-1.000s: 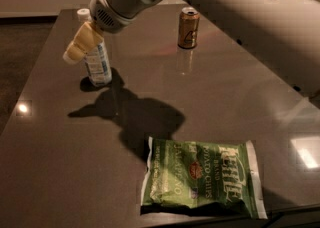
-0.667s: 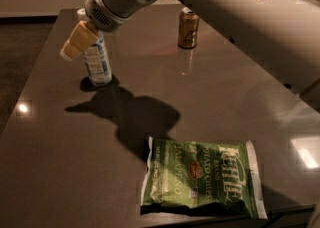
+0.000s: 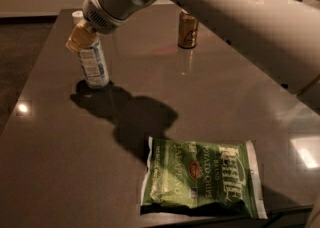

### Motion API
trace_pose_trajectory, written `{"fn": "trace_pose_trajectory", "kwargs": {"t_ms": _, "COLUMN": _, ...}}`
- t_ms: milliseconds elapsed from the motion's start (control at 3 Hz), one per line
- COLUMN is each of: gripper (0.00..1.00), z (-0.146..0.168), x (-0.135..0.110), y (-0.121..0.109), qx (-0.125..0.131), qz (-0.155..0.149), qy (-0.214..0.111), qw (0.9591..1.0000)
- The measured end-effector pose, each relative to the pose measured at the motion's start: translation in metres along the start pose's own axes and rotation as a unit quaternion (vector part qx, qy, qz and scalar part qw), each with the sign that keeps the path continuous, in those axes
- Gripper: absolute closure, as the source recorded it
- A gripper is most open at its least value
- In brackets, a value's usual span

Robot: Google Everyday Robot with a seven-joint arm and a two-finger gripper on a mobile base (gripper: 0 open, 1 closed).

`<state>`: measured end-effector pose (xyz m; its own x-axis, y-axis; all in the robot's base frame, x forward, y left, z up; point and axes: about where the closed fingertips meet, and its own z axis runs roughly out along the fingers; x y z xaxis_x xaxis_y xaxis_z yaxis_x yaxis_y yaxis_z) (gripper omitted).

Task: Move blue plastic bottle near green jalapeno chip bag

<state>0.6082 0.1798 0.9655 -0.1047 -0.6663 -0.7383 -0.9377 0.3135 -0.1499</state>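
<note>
Dark table [image 3: 60, 162] bears blue plastic bottle [image 3: 95, 67] beneath end effector [image 3: 80, 37].

single high view, angled down over table [image 3: 60, 162]; gripper [image 3: 85, 39] upper left.

Tan-yellow gripper [image 3: 81, 36] sat at the top of the blue plastic bottle [image 3: 94, 66], on an off-white arm [image 3: 225, 7]. The bottle's label was pale blue and white with small print. The green jalapeno chip bag [image 3: 200, 179] was green with white lettering, a small red emblem and white sealed ends. The can [image 3: 188, 30] was brown-gold. The desk [image 3: 60, 147] was glossy dark grey-brown with light glints.
</note>
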Motion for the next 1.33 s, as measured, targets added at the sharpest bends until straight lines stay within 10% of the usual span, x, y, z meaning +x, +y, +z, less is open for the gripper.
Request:
{"fn": "trace_pose_trajectory", "kwargs": {"t_ms": 667, "gripper": 1.0, "z": -0.043, "x": 0.012, "y": -0.005, "qx": 0.006, "qz": -0.009, "qy": 0.005, "qw": 0.9999}}
{"fn": "trace_pose_trajectory", "kwargs": {"t_ms": 1333, "gripper": 1.0, "z": -0.113, "x": 0.073, "y": -0.011, "qx": -0.024, "qz": 0.022, "qy": 0.011, "qw": 0.9994}}
